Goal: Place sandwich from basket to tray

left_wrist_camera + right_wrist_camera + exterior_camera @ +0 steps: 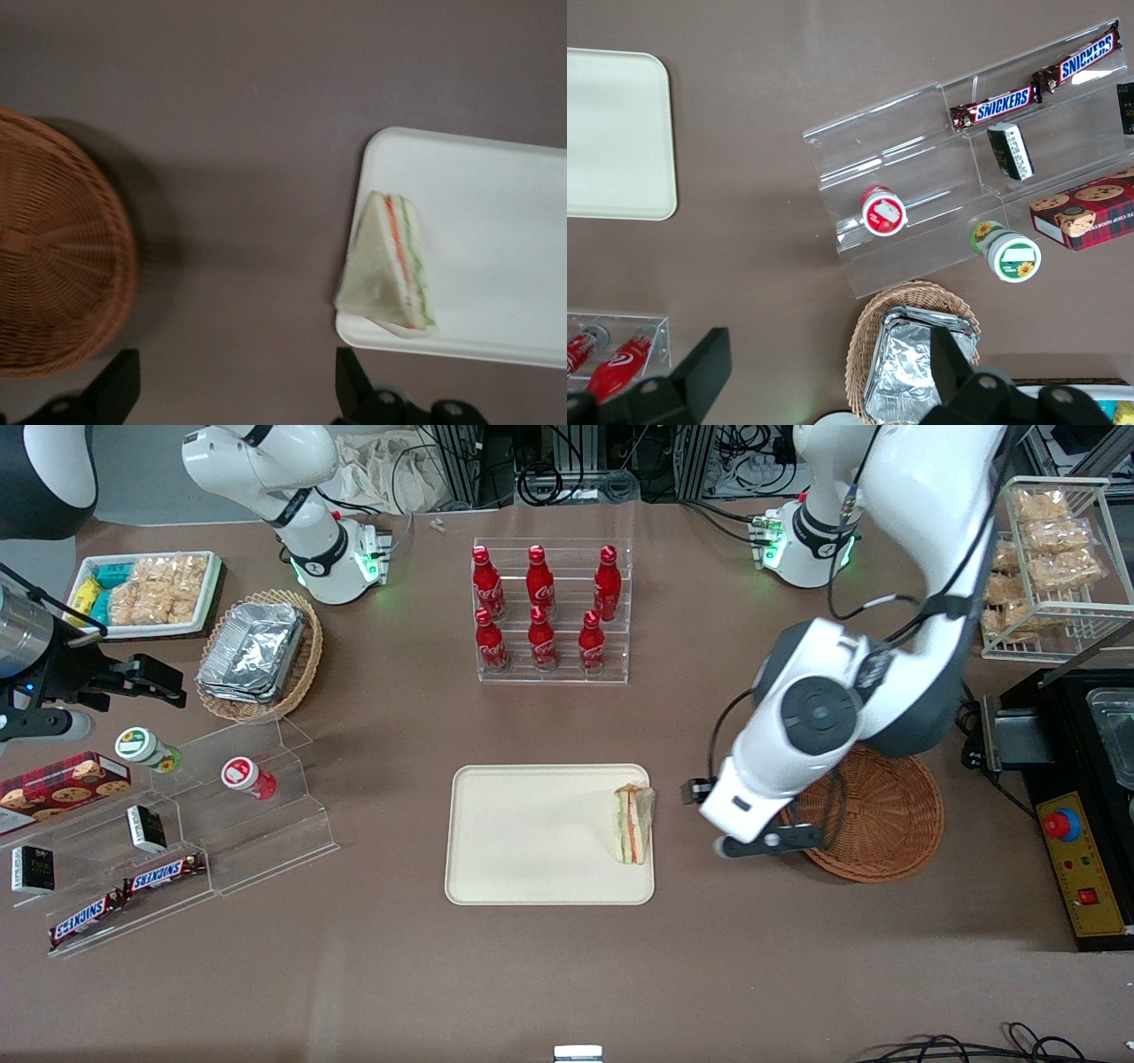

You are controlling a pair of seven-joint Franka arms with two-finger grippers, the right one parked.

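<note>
The sandwich [633, 824], a pale triangular wedge with red-orange and green layers, lies on the cream tray [523, 841] at the edge nearest the basket. It also shows in the left wrist view [390, 266] on the tray's corner [496, 204]. The reddish-brown round wicker basket [877, 824] [53, 266] stands beside the tray, partly hidden by my arm; what shows of it holds nothing. My left gripper [769, 841] [235, 390] hangs above the bare table between tray and basket, open and empty.
A clear rack of red cola bottles [549, 615] stands farther from the camera than the tray. Toward the parked arm's end are a tan basket of foil containers [257, 651] and stepped acrylic shelves with snacks [221, 815]. A control box [1085, 868] sits beside the wicker basket.
</note>
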